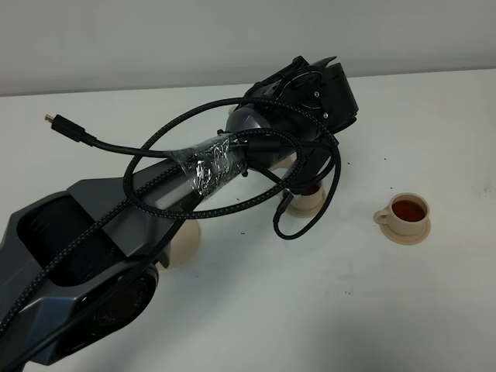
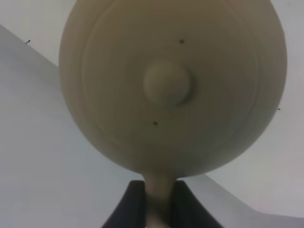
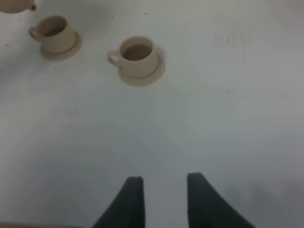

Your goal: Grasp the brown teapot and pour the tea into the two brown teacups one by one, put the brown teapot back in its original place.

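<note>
Surface (image 1: 256, 310): plain white, with a pale grey wall behind and a few dark specks.
Brown teapot (image 2: 118, 95): held in the air over the middle of the surface. It fills the left wrist view and is mostly hidden under the left arm from above.
Left jaws: closed on the teapot's loop handle (image 2: 159, 202), one dark finger on each side.
Right jaws: apart and empty, low over bare surface, well apart from both cups.
Filled teacup (image 1: 408, 211): on its saucer toward the right, out in the open, with dark tea inside.
Second teacup (image 1: 306, 200): on its saucer right beneath the left wrist, half hidden. In the right wrist view the pot's edge sits just above it, but it is too blurred to tell whether tea is running.
Wide saucer (image 1: 184, 242): bare, beside the left arm and partly covered by it — likely the pot's resting place.
Handling: stiff glazed ceramic, probably slick and brittle. With tea inside, the weight hangs off to one side of the handle, so the pot will want to swing. The handle is the only sound hold, and the lid under its knob (image 2: 167, 84) may slide at a steep tilt.
In the way: a braided cable (image 1: 85, 137) loops round the arm and dangles near the second teacup, and the arm itself hides that cup from above.
</note>
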Controlling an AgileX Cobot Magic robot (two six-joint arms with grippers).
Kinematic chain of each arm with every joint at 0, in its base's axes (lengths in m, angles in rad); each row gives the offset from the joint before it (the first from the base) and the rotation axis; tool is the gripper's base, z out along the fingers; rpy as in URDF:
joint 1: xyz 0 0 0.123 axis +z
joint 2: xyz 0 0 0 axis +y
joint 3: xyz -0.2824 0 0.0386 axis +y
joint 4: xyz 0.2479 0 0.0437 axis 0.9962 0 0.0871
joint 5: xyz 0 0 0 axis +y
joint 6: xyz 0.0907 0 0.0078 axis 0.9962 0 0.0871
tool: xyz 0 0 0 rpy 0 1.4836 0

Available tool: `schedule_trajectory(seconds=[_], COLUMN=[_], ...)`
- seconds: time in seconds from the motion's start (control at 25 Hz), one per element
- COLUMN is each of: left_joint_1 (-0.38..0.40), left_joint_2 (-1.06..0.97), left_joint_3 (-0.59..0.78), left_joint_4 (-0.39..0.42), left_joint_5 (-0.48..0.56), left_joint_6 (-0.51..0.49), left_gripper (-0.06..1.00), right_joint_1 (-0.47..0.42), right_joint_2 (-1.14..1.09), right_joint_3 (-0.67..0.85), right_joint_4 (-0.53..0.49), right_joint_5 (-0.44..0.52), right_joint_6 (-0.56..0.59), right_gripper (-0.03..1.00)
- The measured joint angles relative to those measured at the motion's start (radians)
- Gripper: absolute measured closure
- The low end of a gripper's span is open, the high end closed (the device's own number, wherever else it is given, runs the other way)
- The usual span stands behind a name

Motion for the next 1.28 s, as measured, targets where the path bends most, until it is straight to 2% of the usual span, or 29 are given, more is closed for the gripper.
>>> schedule_trajectory(seconds=[1.28], left_joint_1=[-0.001], left_joint_2=[0.000], left_joint_3=[0.000], left_joint_4=[0.000], left_joint_5=[0.000], left_joint_6=[0.000], left_gripper=[0.82], right_joint_1=[0.000], right_joint_2=[0.000], right_joint_3=[0.000], right_joint_4=[0.000], right_joint_5=[0.000], right_joint_6=[0.000], right_gripper=[0.73])
